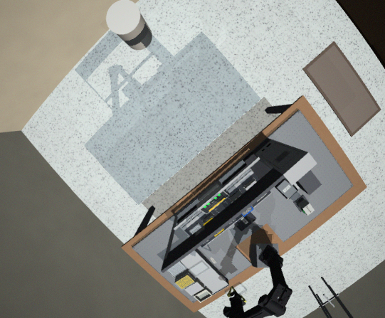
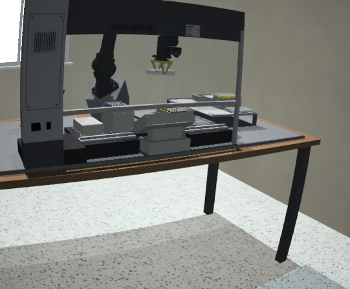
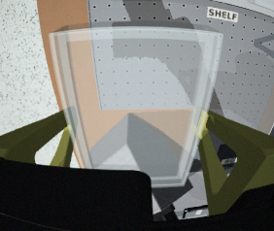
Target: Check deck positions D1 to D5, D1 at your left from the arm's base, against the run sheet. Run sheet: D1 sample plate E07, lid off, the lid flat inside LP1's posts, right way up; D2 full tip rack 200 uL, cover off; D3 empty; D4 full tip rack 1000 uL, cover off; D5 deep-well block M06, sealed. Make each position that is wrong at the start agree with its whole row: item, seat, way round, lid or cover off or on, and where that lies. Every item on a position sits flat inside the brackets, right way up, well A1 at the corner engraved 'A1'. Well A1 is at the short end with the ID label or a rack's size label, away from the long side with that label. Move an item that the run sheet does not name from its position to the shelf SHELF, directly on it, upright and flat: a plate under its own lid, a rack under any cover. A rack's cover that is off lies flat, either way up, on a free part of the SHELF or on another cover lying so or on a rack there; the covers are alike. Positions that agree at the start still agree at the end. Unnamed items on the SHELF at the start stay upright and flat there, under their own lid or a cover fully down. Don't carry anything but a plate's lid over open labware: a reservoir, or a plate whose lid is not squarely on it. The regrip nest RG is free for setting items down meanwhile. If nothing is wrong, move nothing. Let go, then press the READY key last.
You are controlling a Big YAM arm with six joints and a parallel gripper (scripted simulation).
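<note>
Our gripper (image 3: 136, 138) is clamped on a clear lid (image 3: 135, 101); only the wrist view shows the SHELF label (image 3: 222, 15) ahead, beyond it.

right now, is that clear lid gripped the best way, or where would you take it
Probably yes. The gripper comes from above and pinches the clear lid across its two long side edges. It is a flat, shallow rectangle held level, so the narrow span suits the fingers.
</note>
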